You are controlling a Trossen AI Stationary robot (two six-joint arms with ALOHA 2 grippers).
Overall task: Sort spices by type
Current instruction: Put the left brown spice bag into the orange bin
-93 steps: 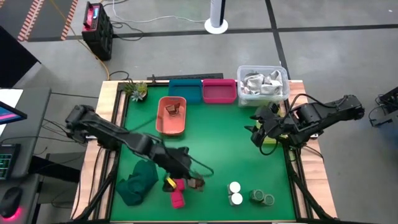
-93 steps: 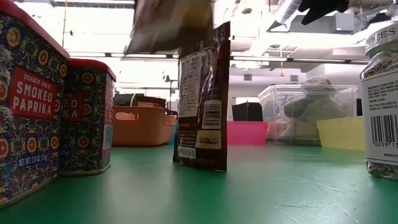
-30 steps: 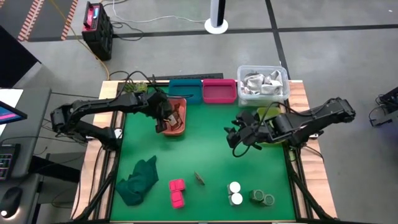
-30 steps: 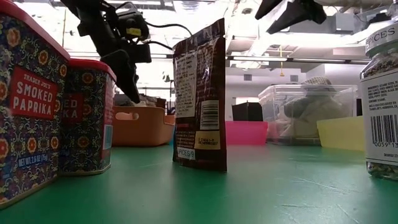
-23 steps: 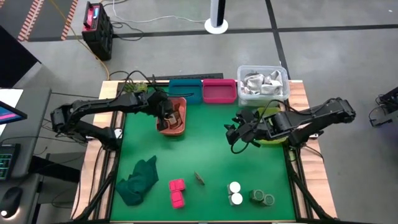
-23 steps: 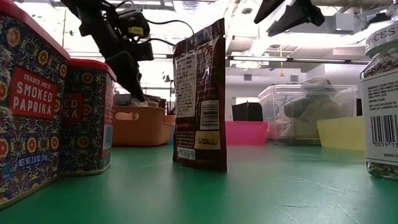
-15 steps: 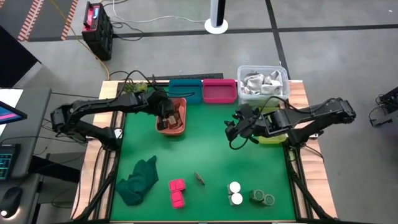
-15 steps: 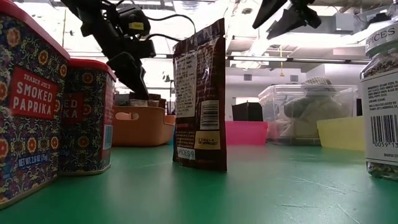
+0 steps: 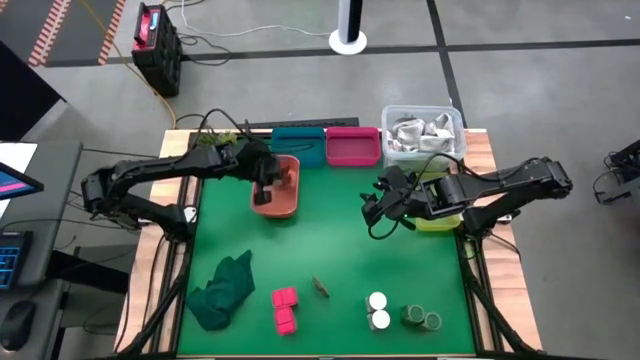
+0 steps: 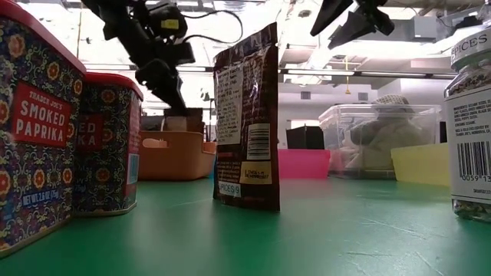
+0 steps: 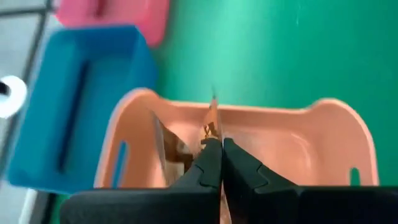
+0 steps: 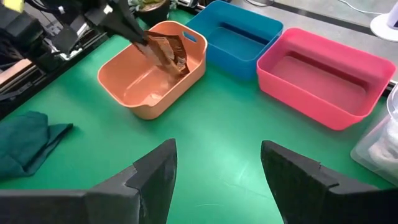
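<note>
My left gripper (image 9: 267,186) hangs over the orange bin (image 9: 285,205) at the far left, shut on a brown spice pouch (image 12: 166,51). A second brown pouch (image 11: 169,149) rests inside the bin. A third (image 9: 321,287) stands upright on the green mat near the front. Beside it lie two magenta paprika tins (image 9: 285,310), two white-topped jars (image 9: 378,311) and two greenish jars (image 9: 422,318). My right gripper (image 9: 373,213) hovers open above mid-table, right of the bin, with nothing between its fingers (image 12: 155,168). My left gripper pinches the pouch's thin upper edge (image 11: 213,124) between its two fingertips. The fingers slant down from the table's left side. The pouch hangs tilted below them inside the orange bin; whether its lower end touches the bin floor I cannot tell.
Blue bin (image 9: 297,146) and pink bin (image 9: 352,147) stand along the far edge, then a clear box of crumpled grey-white cloths. A yellow-green bin (image 9: 438,220) sits under my right arm. A dark green cloth (image 9: 222,292) lies front left.
My left gripper has come down a little and across from the front of the table to over the orange bin and rolled about its own line. The pouch under it now shows lower, just above the bin's rim in the low view.
</note>
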